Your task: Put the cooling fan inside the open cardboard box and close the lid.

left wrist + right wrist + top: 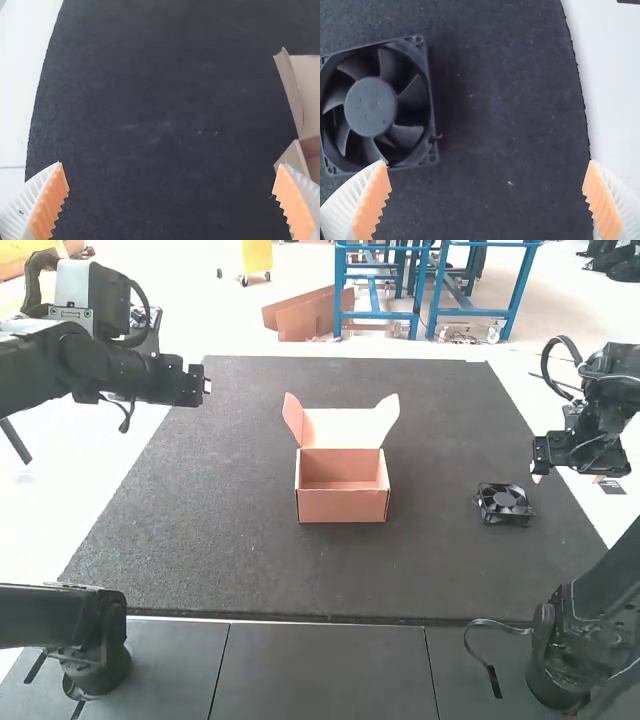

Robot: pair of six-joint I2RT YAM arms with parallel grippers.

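A small open cardboard box (341, 483) stands in the middle of the dark mat (230, 510), its lid flap upright at the back. A black square cooling fan (503, 504) lies flat on the mat to the box's right; in the right wrist view the fan (375, 117) sits beside one finger. My right gripper (482, 202) hovers above the mat's right edge, open and empty, a little right of the fan. My left gripper (167, 207) hangs open and empty over the mat's far left part, with the box's edge (300, 115) at the side.
The mat covers most of the white table (80, 480). The left arm (90, 365) stretches in at the far left, the right arm (590, 430) at the right edge. Both arm bases stand at the near edge.
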